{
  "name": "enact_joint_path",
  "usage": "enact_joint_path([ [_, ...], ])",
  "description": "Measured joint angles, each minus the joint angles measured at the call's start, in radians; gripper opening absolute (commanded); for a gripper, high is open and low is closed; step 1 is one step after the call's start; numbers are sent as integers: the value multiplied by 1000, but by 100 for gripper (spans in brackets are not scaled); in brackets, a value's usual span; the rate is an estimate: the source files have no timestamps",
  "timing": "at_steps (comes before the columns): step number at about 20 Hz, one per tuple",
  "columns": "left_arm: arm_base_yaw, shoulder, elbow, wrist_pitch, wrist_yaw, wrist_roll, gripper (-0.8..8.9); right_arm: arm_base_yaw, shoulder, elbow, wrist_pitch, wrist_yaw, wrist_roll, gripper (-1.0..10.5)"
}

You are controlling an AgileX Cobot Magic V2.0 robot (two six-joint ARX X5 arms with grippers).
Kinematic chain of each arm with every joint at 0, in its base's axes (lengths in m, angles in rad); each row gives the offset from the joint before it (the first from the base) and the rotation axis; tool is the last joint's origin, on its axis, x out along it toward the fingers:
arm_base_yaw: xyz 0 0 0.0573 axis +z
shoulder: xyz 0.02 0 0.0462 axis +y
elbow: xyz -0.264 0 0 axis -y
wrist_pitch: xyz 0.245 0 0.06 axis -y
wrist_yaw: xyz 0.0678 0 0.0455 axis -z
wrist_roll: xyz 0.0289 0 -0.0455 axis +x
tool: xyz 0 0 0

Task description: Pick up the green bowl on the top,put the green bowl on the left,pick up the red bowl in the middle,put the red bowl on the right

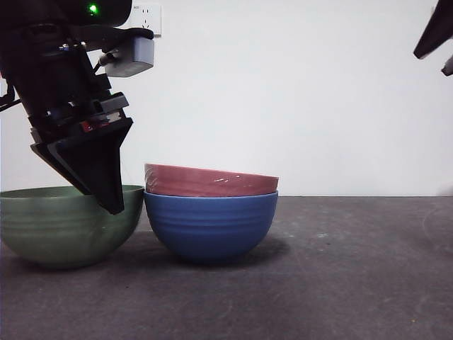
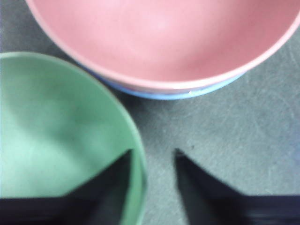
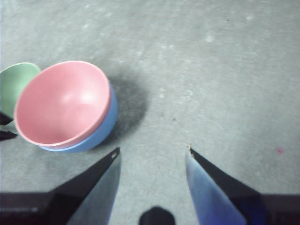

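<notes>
— What do we have of the green bowl (image 1: 62, 225)?

— We see a muted sage-green round bowl, glossy, with faint horizontal ridges on its outer wall. It stands upright on the dark table (image 1: 340, 283), at the left in the front view, just beside the stacked pair; whether it touches them we cannot tell.

— And the red bowl (image 1: 209, 180)?

— Dusty pinkish-red, glossy, with a smooth pale-pink inside. It sits nested in the blue bowl (image 1: 211, 225), so only its upper band shows above the blue rim. That stack stands near the middle of the table.

— How many bowls do we count?

— Three: one green, one red, one blue. All look alike in size and shape.

— Where is the left gripper (image 2: 152, 157)?

— At the green bowl's rim on the side toward the stack. We see its jaws parted, with a clear gap: one jaw reaches inside the bowl, the other is outside over the bare table, and the rim lies between them. They are not closed on the wall.

— And the right gripper (image 3: 152, 154)?

— It hangs high over bare table, well apart from the bowls, jaws partly open and holding nothing. In the front view we see only a black tip at the top right corner.

— Anything else?

— A white wall (image 1: 297, 99) behind the table, with a socket (image 1: 147, 18) at the top left.
</notes>
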Motion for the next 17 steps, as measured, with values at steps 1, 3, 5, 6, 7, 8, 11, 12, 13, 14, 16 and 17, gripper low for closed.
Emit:
enact_joint_path([
  [1,0,0,0,-5,-1,-1,348,11,0,0,13,0,0,231],
  [3,0,0,0,-21,-1,-20,348,43,2,7,35,0,1,276],
  [5,5,-10,2,-61,-1,-46,348,98,28,48,36,0,1,357],
  [6,9,-33,6,-87,-1,-63,348,136,58,84,35,0,3,351],
  [7,12,-66,11,-101,-1,-78,348,168,89,115,34,0,3,347],
  [8,14,-116,26,-115,-1,-99,348,212,130,153,31,0,3,346],
  [11,22,-276,71,-127,0,-155,349,340,261,254,6,1,-19,342],
  [12,31,-331,78,-135,0,-174,349,382,309,289,-3,2,-32,342],
  [13,43,-381,87,-156,-1,-194,349,424,359,321,-14,3,-42,341],
  [14,58,-424,102,-193,-1,-211,349,460,408,348,-17,6,-50,339],
  [16,98,-490,156,-276,-5,-227,349,522,501,392,-18,15,-69,269],
  [17,121,-515,191,-315,-13,-228,349,550,544,409,-18,39,-81,250],
])
